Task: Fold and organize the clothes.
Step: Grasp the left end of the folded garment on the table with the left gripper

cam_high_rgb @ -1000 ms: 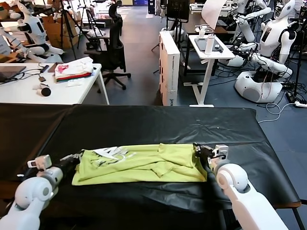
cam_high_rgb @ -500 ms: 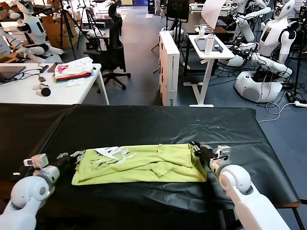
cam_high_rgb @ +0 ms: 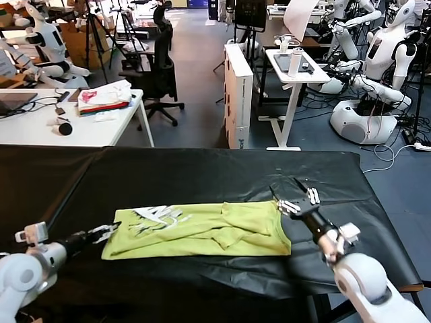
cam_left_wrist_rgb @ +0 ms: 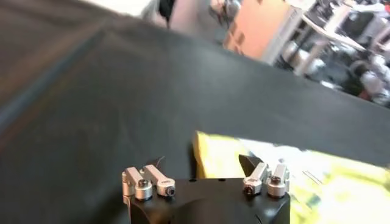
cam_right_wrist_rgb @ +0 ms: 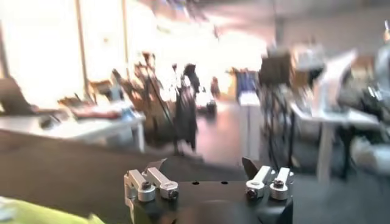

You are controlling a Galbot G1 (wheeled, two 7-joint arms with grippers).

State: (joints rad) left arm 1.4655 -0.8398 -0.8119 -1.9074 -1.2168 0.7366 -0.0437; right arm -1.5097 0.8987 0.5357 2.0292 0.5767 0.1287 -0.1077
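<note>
One lime T-shirt lies folded into a long strip on the black table. Two grippers flank it: the left gripper sits spread open just off its left end, the right gripper open above its right end, both holding nothing.

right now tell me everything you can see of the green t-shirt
The t-shirt is lime yellow-green soft cloth, folded into a long wrinkled band lying flat on the black table cover. A whitish print shows near its left end. The left pincer and the right pincer, both open, sit just off its ends, not gripping it.
</note>
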